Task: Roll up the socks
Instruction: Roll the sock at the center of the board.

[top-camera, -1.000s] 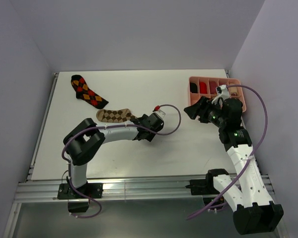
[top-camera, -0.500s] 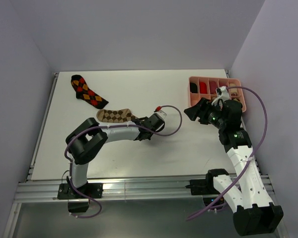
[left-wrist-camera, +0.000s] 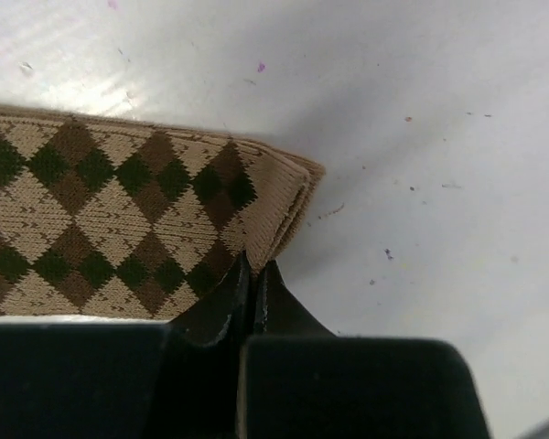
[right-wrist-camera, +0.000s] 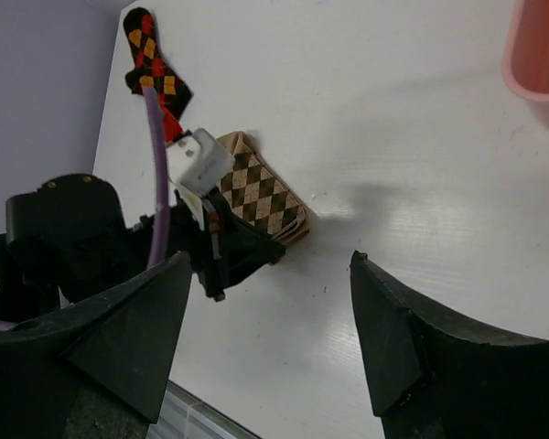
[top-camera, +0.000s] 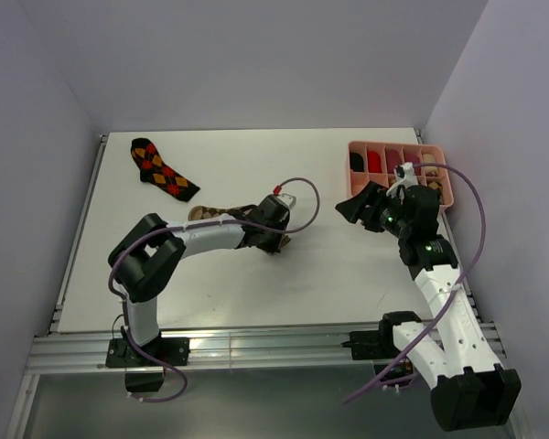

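- Shifting a little toward 10 o'clock since a second ago, the left gripper (top-camera: 275, 239) is now sitting over the tan-brown-cream sock (top-camera: 201, 213), which was lying in plain sight and is now mostly hidden under the arm.
- In the left wrist view, that sock (left-wrist-camera: 119, 219) is lying doubled over, its layered fold showing at its 3 o'clock end.
- The left gripper's fingers (left-wrist-camera: 229, 302) are pressing together with barely a slit between them. Their tips are pinching the folded sock at its near edge.
- The right gripper (top-camera: 357, 207) is hanging above the table (top-camera: 329, 274) at 3 o'clock from the left one. Its fingers (right-wrist-camera: 142, 338) are spreading wide with nothing between them.
- From the right wrist, the folded sock is showing at 2 o'clock of the left gripper's dark body.
- The black-red-orange sock (top-camera: 163, 168) is lying flat at 10 o'clock from the tan one, well apart from both grippers.
- The pink tray (top-camera: 393, 144) is sitting at the table's 2 o'clock corner, holding plain rolled socks in its compartments.
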Available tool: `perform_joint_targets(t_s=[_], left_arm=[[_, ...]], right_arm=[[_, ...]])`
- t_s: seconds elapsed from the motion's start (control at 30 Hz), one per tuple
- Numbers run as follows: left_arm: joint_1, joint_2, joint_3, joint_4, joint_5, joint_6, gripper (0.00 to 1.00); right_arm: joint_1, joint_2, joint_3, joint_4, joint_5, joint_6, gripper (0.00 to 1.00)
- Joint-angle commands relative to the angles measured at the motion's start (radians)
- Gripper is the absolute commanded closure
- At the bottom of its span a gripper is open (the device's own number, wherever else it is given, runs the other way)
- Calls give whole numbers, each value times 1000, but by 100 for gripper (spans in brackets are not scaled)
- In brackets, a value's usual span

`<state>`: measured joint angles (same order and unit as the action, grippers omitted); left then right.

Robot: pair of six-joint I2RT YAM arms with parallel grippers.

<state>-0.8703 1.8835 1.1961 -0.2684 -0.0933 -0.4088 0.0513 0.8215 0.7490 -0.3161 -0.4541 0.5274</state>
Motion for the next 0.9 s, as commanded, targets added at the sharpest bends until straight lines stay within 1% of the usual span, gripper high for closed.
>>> perform_joint_targets(t_s=[0.0,0.03,0.07,0.13,0.17,0.2,0.37,0.4,0.5,0.57,0.7,0.87], left_arm=[[62,-66,-49,93,249,-163,100],[79,-69,-64,116,292,-188,100],[108,-78,-96,174,360,-211,100],[134,-83,-137,228,423,-280,99],[155,-84,-148,259,467,-318,99],[165,-86,-159,300,483,-337,100],[209,-87,-216,391,550,-410,99],[214,-87,-223,403,558,-427,99],[221,-83,-231,414,558,-424,99],[220,-81,-236,422,555,-423,99],[220,-78,-234,419,532,-403,99],[220,-72,-231,417,498,-380,99]], right_arm=[[30,21,-22,66,31,54,23],[41,42,-25,72,43,69,23],[68,54,-27,75,67,78,23],[103,94,-37,97,83,107,24],[140,108,-43,119,113,121,24],[159,120,-56,127,132,138,25],[258,231,-59,152,245,253,27],[287,254,-47,149,271,270,27],[327,376,-14,152,291,348,27],[352,428,12,141,302,371,27],[393,586,113,88,310,414,29],[432,695,199,46,310,447,30]])
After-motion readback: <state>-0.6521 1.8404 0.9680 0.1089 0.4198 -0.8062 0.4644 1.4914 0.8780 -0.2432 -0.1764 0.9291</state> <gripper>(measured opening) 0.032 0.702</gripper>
